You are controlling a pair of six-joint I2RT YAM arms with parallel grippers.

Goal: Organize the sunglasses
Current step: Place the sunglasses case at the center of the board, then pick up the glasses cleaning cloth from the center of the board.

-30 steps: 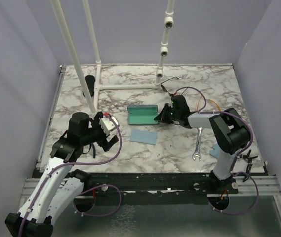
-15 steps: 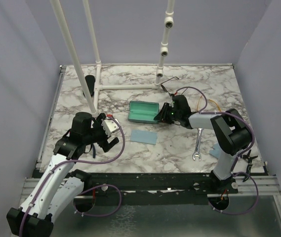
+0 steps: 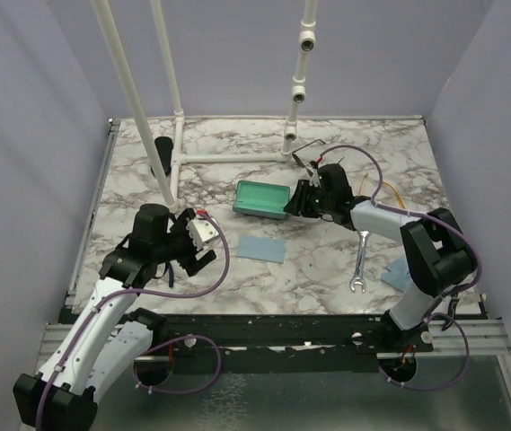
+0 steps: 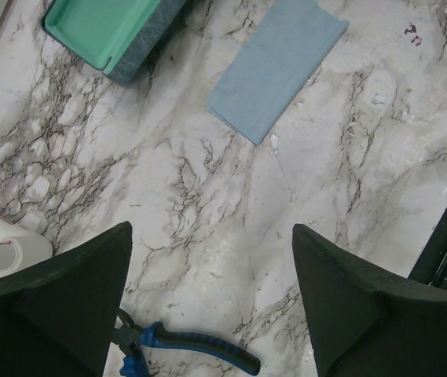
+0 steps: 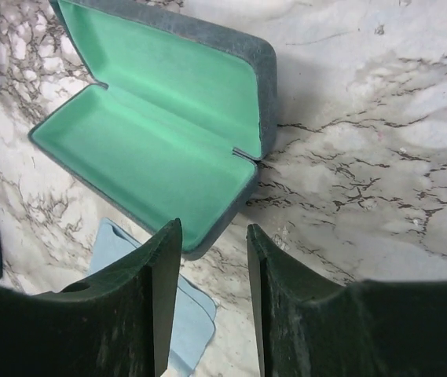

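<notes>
The dark wire-frame sunglasses (image 3: 307, 151) lie at the back of the table, just behind my right arm. The yellow-orange sunglasses (image 3: 393, 191) show only partly, behind that arm's forearm. The blue-grey case (image 3: 262, 199) lies open on the table, its green lining (image 5: 152, 133) bare. My right gripper (image 3: 301, 203) is just right of the case, open (image 5: 214, 236), nothing between its fingers. My left gripper (image 3: 197, 248) hangs over the near left of the table, wide open (image 4: 210, 229) above bare marble.
A blue cloth (image 3: 262, 249) lies in front of the case. Blue-handled pliers (image 4: 199, 349) lie under my left gripper. A wrench (image 3: 360, 265) and a second cloth (image 3: 397, 276) lie near right. A black oval case (image 3: 161, 154) and a white pipe frame (image 3: 228, 159) stand at the back.
My right gripper has opened and risen a little, just beside the case, which now lies open flat. The left gripper has barely moved.
</notes>
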